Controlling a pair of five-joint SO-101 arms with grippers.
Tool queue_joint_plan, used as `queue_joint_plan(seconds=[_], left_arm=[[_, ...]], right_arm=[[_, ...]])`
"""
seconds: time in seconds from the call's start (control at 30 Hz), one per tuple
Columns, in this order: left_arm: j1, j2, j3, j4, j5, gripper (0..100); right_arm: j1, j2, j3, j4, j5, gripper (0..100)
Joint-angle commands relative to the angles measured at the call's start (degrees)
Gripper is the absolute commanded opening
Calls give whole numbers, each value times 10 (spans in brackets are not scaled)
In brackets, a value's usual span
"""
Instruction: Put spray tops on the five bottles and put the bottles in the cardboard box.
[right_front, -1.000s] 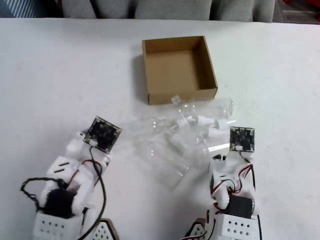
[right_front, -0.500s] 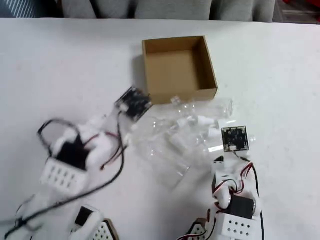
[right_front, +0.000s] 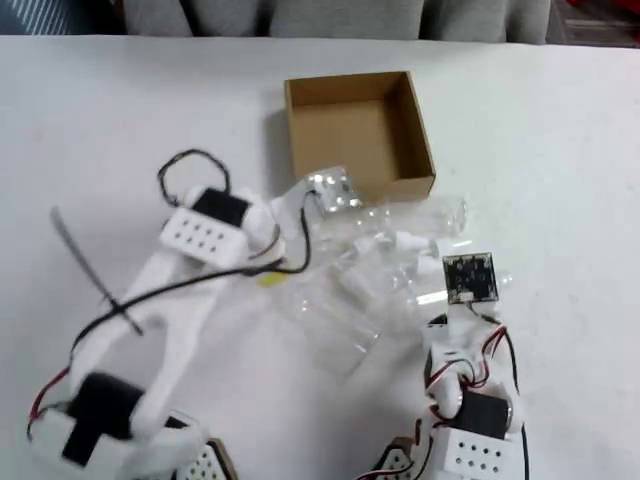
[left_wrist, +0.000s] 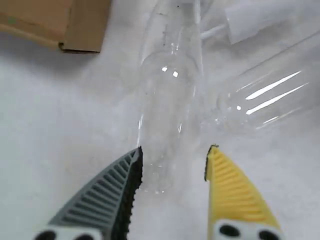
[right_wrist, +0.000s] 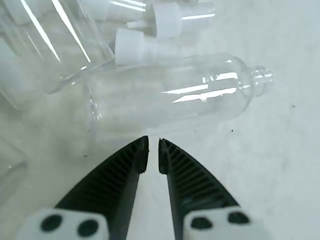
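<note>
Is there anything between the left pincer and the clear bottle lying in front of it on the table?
Nothing visible stands between them. In the left wrist view, the near end of the clear plastic bottle shows between the fingertips of the open left pincer. A second clear bottle lies close beside it, on the yellow finger's side.

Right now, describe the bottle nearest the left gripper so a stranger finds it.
Find the cardboard box. Off its near corner lie clear bottles. Your bottle alone has its end between the left gripper's open grey and yellow fingers.
</note>
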Motion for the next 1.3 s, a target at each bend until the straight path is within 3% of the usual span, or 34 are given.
queue_joint_plan(seconds=[0.0,0.27,1.27], left_arm=[[7,53,-89,-2,-18,207],[16,135,-164,3,-38,264],[17,351,-324,6,-35,284]], right_arm=[[1,-3,4,7,7,17],[0,-3,4,6,8,17],[0,-3,4,5,8,17]])
